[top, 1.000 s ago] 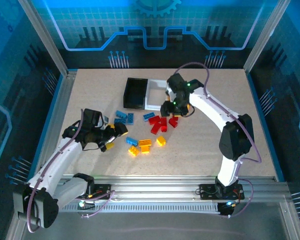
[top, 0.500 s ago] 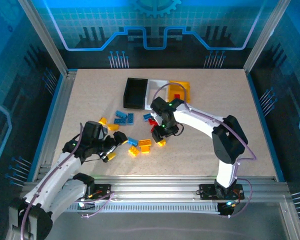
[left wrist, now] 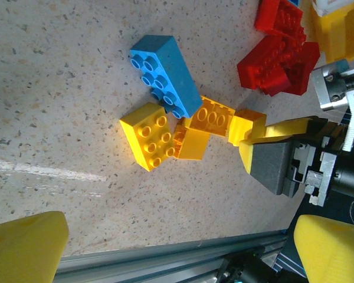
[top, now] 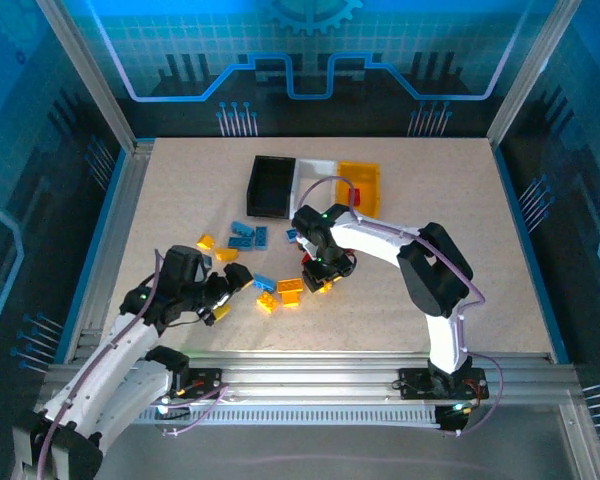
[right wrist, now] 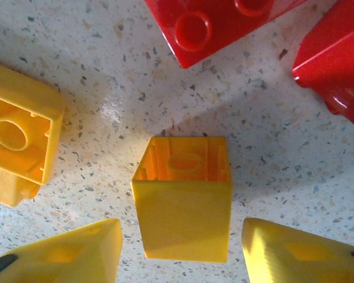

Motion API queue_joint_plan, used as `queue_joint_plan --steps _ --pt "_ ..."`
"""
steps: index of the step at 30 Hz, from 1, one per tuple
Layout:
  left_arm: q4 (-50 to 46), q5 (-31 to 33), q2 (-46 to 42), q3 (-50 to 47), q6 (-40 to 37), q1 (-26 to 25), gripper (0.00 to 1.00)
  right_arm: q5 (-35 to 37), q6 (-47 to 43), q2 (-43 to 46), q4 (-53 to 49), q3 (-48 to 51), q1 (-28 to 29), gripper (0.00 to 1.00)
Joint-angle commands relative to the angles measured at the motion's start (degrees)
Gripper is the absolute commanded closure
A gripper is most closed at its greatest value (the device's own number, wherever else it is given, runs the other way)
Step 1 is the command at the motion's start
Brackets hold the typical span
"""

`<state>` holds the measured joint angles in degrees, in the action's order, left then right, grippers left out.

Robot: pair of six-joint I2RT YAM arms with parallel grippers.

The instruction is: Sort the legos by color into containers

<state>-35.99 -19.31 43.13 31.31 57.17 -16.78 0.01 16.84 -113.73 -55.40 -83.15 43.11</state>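
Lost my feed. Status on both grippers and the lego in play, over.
Left gripper open, empty. Right gripper open, straddling yellow brick on its side, not touching. Red bricks close by, outside the jaws.

You are looking at three open bins standing in a row at the far side of the tabletop: the black bin, the white bin and the yellow-orange bin. The bricks are lying loose nearer you. Three blue bricks are sitting just in front of the black bin. The red bricks are lying heaped together. A blue brick is touching a yellow brick and the orange bricks. A small yellow brick is lying on its side, showing its hollow underside.
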Motion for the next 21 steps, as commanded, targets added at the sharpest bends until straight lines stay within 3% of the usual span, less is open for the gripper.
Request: queue_joint_plan --steps 1,9,21 --pt "-0.9 0.5 -0.1 -1.0 1.7 -0.4 0.01 0.5 0.6 -1.7 -0.1 -1.2 0.6 0.46" --pt "-2.3 1.1 -2.3 -1.9 2.3 -0.4 0.01 1.2 0.7 -1.8 0.0 -1.7 0.5 0.59" --pt "0.3 1.0 -0.8 -2.0 2.9 -0.5 0.01 -2.0 2.9 4.3 -0.9 -3.2 -1.4 0.65"
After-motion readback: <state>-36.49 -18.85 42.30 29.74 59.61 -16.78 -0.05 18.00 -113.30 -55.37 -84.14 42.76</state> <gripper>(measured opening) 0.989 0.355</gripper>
